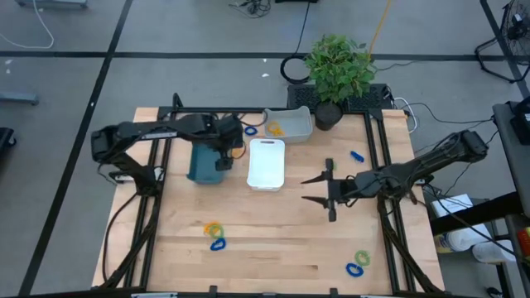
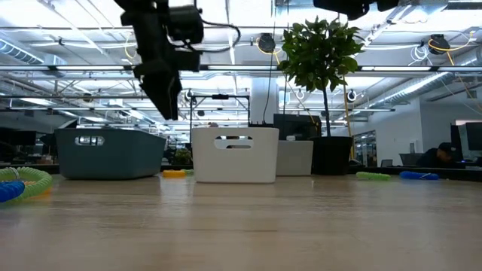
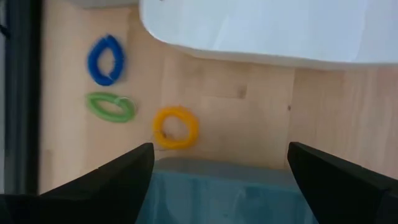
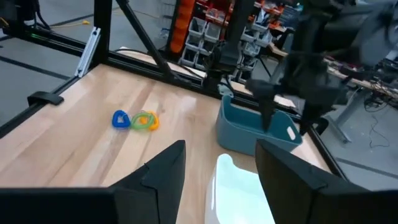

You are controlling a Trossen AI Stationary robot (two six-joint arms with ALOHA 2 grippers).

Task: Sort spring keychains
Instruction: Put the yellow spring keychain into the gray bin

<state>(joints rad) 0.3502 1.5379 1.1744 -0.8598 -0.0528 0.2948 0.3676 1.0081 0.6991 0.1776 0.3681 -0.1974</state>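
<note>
Small coiled keychains lie scattered on the wooden table. A blue one, a green one and a yellow one rest flat beside the teal bin. More lie near the front: an orange-green-blue cluster and a green-blue pair. A single blue one lies to the right, and an orange one sits in the grey bin. My left gripper hovers open over the teal bin's rim, holding nothing. My right gripper is open and empty, right of the white tray.
A potted plant stands at the far edge, right of the grey bin. Black frame rails run along both table sides. Bare wood lies between the white tray and the front clusters. The right wrist view shows my left arm above the teal bin.
</note>
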